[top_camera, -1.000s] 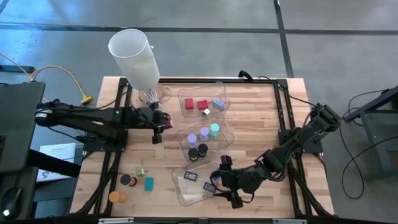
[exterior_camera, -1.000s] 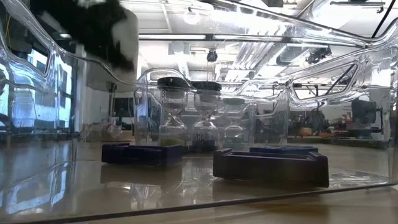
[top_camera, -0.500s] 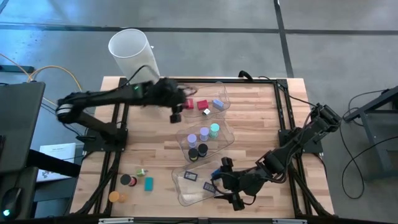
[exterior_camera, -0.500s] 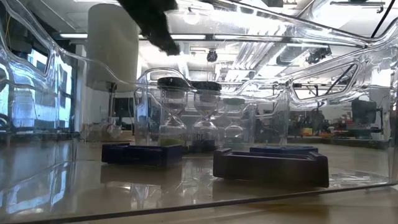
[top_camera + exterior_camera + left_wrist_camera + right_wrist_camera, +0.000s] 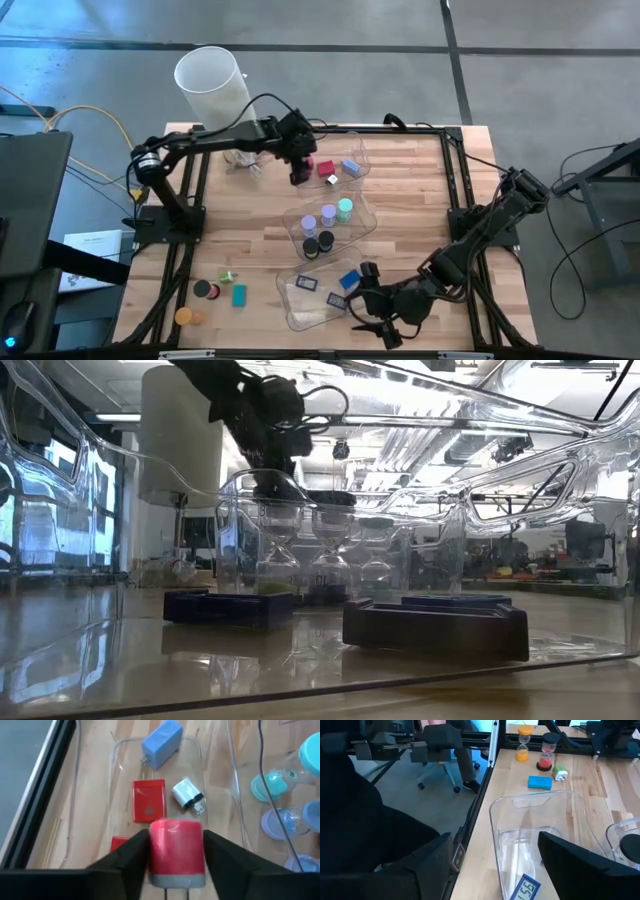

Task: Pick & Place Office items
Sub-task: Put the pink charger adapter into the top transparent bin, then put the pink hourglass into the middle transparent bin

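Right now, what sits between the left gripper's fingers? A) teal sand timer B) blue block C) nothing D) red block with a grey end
D: in the left wrist view the left gripper has a red block with a grey end between its fingers, above the clear tray of blocks.

Bright, even light falls from the ceiling strips (image 5: 400, 405), leaving only soft shadows on the pale wooden table (image 5: 400, 190). At table height the clear plastic tray wall (image 5: 90, 650) throws glare and bends everything behind it. Nearest the wrist cameras, the dark fingers (image 5: 580, 860) blur.
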Motion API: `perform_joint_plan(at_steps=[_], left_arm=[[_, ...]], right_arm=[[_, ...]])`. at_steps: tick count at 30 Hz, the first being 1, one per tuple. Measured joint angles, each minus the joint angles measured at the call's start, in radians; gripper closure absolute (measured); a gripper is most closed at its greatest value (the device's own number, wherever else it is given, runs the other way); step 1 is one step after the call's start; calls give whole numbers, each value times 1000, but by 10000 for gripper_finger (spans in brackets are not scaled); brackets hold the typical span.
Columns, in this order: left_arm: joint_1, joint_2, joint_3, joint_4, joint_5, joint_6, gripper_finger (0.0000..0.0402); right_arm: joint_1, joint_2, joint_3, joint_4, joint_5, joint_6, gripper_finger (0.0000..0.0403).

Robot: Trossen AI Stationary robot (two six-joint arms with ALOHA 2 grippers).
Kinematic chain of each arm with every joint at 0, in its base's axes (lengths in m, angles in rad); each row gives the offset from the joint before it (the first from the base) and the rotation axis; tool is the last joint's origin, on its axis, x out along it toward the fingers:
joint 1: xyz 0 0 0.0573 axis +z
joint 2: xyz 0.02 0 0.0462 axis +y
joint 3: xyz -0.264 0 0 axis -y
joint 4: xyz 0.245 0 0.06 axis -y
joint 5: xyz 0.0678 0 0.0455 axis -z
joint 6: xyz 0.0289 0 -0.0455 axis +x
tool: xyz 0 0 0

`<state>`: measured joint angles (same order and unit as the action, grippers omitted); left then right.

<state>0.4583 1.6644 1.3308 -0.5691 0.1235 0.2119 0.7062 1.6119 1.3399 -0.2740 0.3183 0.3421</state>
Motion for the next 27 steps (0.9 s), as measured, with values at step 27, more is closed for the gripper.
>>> perform_joint_plan(at_steps=[27], left_arm=[[-320, -407, 10, -284, 5, -287, 150]], right_arm=[[1, 0, 0, -16, 1, -7, 119]])
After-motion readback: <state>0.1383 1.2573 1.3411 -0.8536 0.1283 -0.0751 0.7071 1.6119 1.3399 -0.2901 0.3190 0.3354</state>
